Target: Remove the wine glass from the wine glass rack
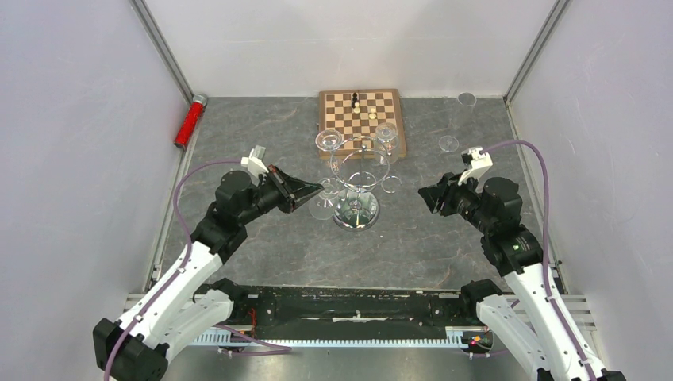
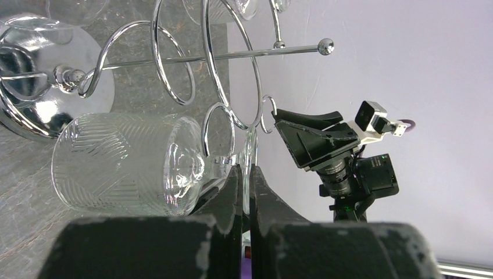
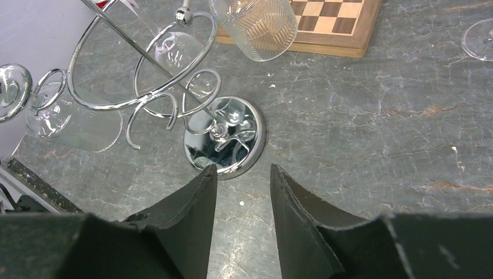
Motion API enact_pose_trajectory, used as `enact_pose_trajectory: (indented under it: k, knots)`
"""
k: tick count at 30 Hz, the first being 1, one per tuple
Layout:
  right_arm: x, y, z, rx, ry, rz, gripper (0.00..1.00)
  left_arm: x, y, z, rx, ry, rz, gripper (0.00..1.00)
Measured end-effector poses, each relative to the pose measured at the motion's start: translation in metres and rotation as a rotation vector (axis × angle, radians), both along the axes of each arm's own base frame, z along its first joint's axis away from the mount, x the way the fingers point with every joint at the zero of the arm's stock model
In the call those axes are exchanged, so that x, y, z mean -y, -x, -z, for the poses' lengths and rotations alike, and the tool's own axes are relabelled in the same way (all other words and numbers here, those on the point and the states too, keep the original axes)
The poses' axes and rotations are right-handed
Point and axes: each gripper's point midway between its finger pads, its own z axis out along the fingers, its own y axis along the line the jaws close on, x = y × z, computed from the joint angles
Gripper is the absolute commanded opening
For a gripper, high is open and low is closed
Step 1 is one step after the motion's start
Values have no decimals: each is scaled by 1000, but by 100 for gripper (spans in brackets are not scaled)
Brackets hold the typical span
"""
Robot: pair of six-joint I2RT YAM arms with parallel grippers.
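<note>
Left wrist: left gripper (image 2: 245, 186) clamps wine glass (image 2: 116, 163) foot, bowl at nine o'clock, to slide it off wine glass rack (image 2: 174, 58); right gripper (image 3: 243, 192) parted, empty.

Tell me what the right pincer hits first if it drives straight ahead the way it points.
Most likely the wine glass rack: the open, empty right pincer aims at its round mirrored base. Depth is unclear, so a low loop arm might come first.
</note>
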Motion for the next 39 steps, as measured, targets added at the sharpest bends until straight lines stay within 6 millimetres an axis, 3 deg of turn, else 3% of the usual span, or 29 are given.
enact_pose_trajectory:
  k: [18,30,39]
  knots:
    - [-1,-3,5,-24,7,0,42,-5,11,-3,32,30,2,2]
    - [-5,0,-12,-8,-5,-26,44,-3,36,-10,68,39,102,2]
    - [-19,17,-14,-60,-6,-147,47,6,57,-5,123,-1,246,2]
